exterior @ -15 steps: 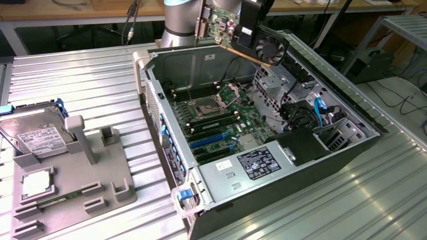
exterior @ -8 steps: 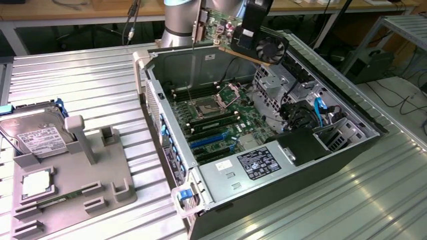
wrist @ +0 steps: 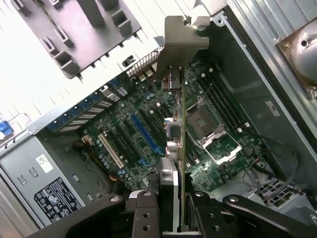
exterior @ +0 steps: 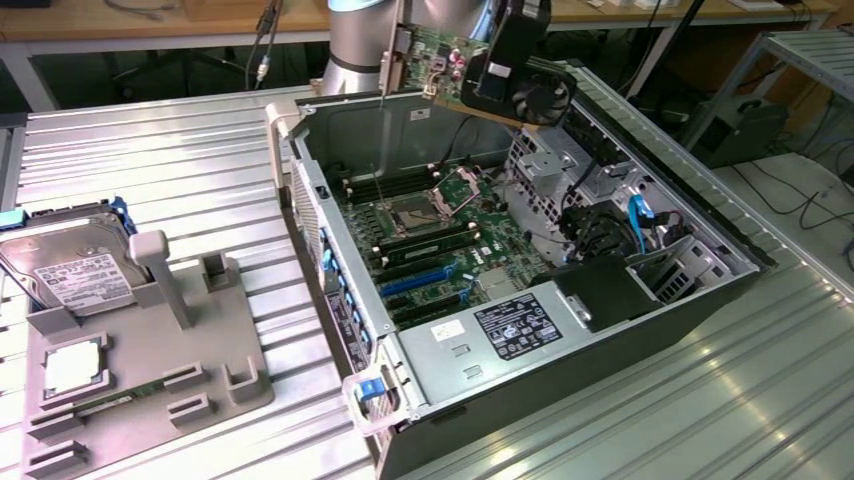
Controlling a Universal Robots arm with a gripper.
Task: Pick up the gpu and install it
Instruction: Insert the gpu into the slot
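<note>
The gpu (exterior: 461, 72) hangs in the air above the far end of the open computer case (exterior: 694, 210). It is a green card with a black fan (exterior: 541, 95) and a silver end bracket (exterior: 394, 62). My gripper (exterior: 505, 55) is shut on it from above. In the wrist view the gpu (wrist: 181, 144) is seen edge-on between the dark fingers (wrist: 146, 215), with its bracket (wrist: 179, 44) farthest from the camera. Below it lies the motherboard (wrist: 148, 114) with its blue slot (wrist: 146, 134); the card is well above the board and touches nothing.
The motherboard (exterior: 434, 235) carries an open CPU socket (exterior: 414, 215) and blue slots (exterior: 416, 283). A power supply (exterior: 514, 325) fills the near end of the case. On the exterior view's left a grey holder (exterior: 147, 330) carries a silver hard drive (exterior: 74, 270) and a square chip (exterior: 74, 365).
</note>
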